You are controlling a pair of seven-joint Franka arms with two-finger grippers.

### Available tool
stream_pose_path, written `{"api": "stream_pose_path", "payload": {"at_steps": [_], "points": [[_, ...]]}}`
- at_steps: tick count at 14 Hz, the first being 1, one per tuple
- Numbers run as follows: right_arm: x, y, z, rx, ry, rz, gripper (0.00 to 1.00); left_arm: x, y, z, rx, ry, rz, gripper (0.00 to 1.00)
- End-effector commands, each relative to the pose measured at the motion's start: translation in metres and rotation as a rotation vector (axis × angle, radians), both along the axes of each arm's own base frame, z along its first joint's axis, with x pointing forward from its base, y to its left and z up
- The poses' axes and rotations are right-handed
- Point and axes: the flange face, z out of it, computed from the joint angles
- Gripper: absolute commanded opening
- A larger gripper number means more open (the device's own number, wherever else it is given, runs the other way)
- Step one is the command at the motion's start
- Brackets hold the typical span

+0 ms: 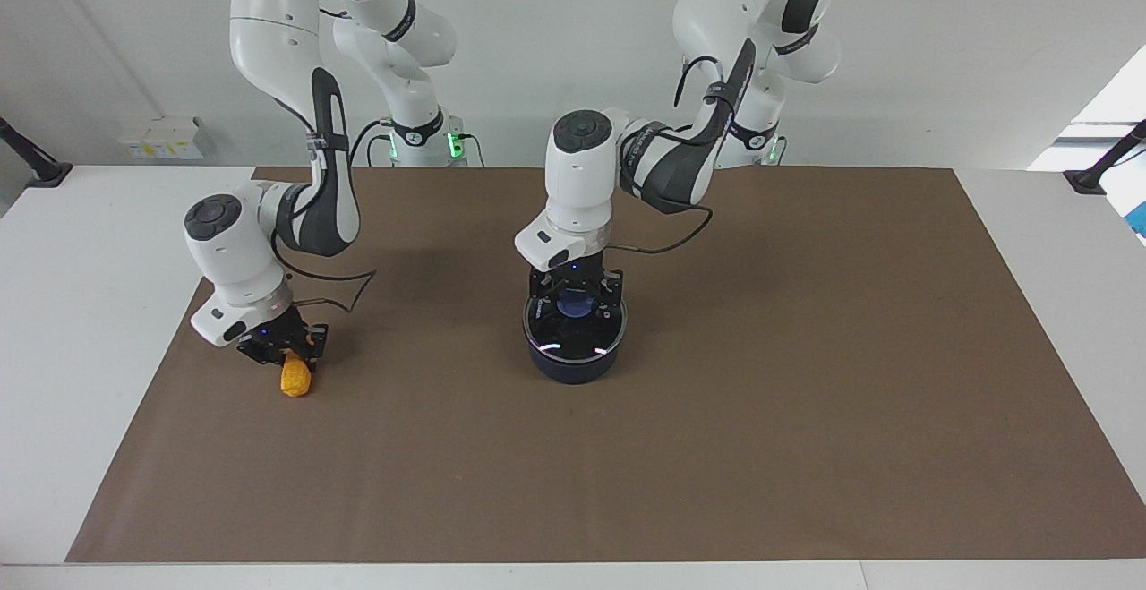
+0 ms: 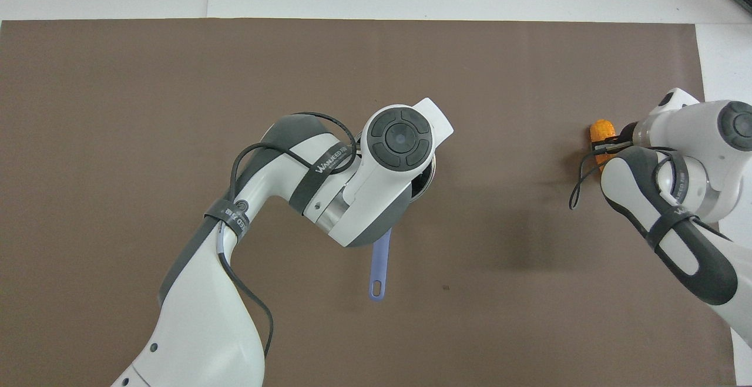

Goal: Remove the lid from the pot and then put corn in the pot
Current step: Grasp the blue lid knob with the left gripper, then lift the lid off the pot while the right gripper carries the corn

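Overhead, only the pot's handle (image 2: pixel 379 263) shows; facing, left tool (image 1: pixel 575 300) is closing on lid (image 1: pixel 574 332).

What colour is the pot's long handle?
The pot's handle is blue-purple, clearest in the overhead view.

A large brown paper-like rectangular mat (image 1: pixel 806 411) covers most of the white tabletop (image 1: pixel 72 303); bare white margins show at both ends; a small white boxy block (image 1: pixel 161 138) sits by the wall toward the right arm's end; black angled clamp stands (image 1: pixel 27 160) rise at both of the table's ends.
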Motion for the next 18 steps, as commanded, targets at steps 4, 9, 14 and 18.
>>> {"api": "stream_pose_path", "payload": {"at_steps": [4, 9, 14, 18], "points": [[-0.004, 0.012, 0.07, 0.026, 0.028, 0.03, 0.0, -0.001, 0.012, 0.049, -0.003, -0.046, 0.022, 0.0], [-0.015, 0.04, 0.153, 0.048, 0.094, 0.044, 0.0, 0.012, 0.049, 0.073, 0.01, -0.045, 0.067, 0.0], [-0.007, 0.127, 0.186, 0.043, 0.084, -0.027, 0.0, 0.041, 0.114, 0.076, 0.027, -0.023, 0.164, 0.0], [-0.011, 0.222, 0.19, 0.057, 0.058, -0.099, 0.0, 0.062, 0.174, 0.061, 0.044, 0.003, 0.256, 0.0]]}}
